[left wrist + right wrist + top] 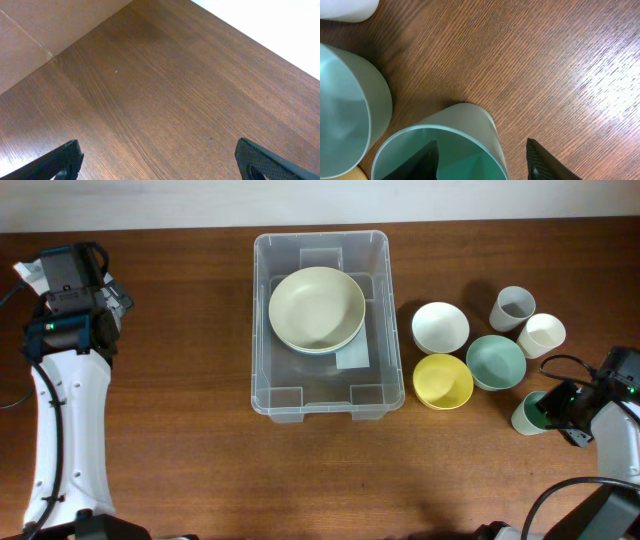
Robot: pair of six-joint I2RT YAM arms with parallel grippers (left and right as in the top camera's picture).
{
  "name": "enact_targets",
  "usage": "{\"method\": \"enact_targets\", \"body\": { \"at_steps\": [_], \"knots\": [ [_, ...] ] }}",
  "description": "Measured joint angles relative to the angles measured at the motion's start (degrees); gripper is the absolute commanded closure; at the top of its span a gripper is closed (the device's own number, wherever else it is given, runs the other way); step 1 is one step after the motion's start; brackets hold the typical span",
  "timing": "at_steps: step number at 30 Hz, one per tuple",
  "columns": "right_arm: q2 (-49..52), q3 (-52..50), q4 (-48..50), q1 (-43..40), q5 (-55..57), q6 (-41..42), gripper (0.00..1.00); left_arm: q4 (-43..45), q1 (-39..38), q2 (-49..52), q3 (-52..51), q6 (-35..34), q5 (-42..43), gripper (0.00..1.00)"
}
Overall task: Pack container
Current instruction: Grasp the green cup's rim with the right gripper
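Container sits mid-worktop with a cream bowl inside. Right hand straddles the green cup wall, spread, with a gap outside: not yet pinching. Best to pinch squarely and lift straight, clear of the green bowl. Left hand is spread wide, holding nothing.

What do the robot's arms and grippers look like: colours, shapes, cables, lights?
Both the left arm and right arm have smooth white links, black wrist housings with small green lights, and looping black cables. The left gripper and right gripper have flat black fingers.
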Motion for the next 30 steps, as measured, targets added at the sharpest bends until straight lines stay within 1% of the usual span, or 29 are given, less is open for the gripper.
{"method": "enact_targets", "body": {
  "at_steps": [3,13,16,18,27,28,30],
  "knots": [
    [0.0,0.0,0.0,0.0,0.0,-0.1,0.53,0.0,0.0,0.0,0.0,0.0,0.0,0.01],
    [0.0,0.0,0.0,0.0,0.0,-0.2,0.53,0.0,0.0,0.0,0.0,0.0,0.0,0.01],
    [0.0,0.0,0.0,0.0,0.0,-0.3,0.59,0.0,0.0,0.0,0.0,0.0,0.0,0.01],
    [0.0,0.0,-0.3,0.0,0.0,-0.5,0.61,0.0,0.0,0.0,0.0,0.0,0.0,0.01],
    [0.0,0.0,-1.4,0.0,-0.3,-0.6,0.62,0.0,0.0,0.0,0.0,0.0,0.0,0.01],
    [0.0,0.0,-1.6,0.0,-0.3,-0.6,0.64,0.0,0.0,0.0,0.0,0.0,0.0,0.01],
    [0.0,0.0,-1.8,0.0,-0.5,-0.8,0.7,0.0,0.0,0.0,0.0,0.0,0.0,0.01]
  ]
}}
